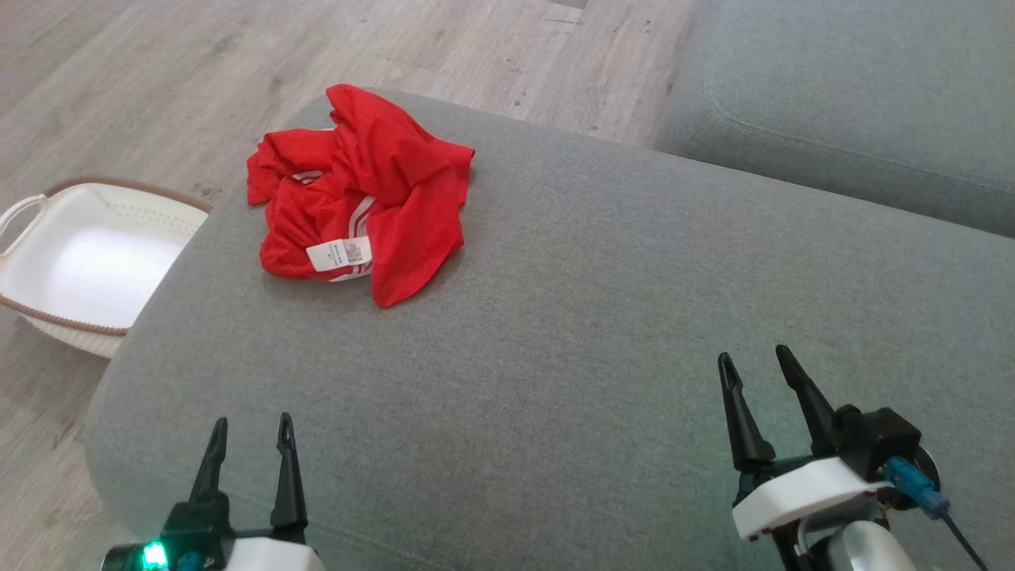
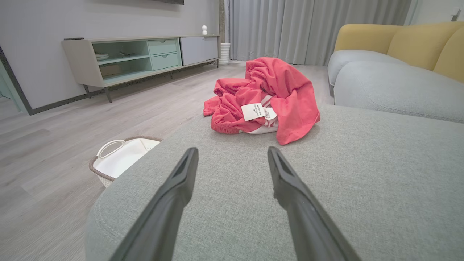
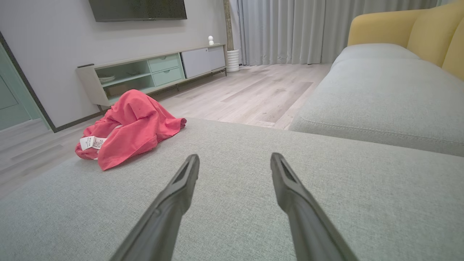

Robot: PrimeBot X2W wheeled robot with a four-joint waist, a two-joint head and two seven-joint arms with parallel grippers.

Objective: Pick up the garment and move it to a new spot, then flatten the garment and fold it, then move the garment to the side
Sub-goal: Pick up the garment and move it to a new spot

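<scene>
Red garment (image 1: 357, 198) lies in a crumpled heap near the far left corner of the grey sofa cushion (image 1: 595, 301), with its white care label (image 1: 339, 254) and striped waistband turned up. Both arms hover at the near side, well apart from it. The left end effector (image 1: 252, 422) and the right end effector (image 1: 754, 354) each have their fingers spread wide and carry nothing.

The step in hand looks like the first pick-up. The left arm is nearer and faces the heap almost head-on. I would send it forward and down onto a raised ridge of cloth rather than a flat hem, and pinch enough layers that the whole bundle lifts. It should then go to the broad bare middle of the cushion, where there is room to spread it. The woven upholstery is soft, so fingers pressed too deep may snag.

A white laundry basket (image 1: 87, 254) stands on the pale wood-plank floor (image 1: 158, 79) just beside the cushion's left edge, and a second grey cushion (image 1: 856, 103) lies to the right. Farther off are a low TV cabinet (image 2: 145, 54), grey curtains (image 2: 290, 29) and yellow backrests (image 2: 398, 40).
</scene>
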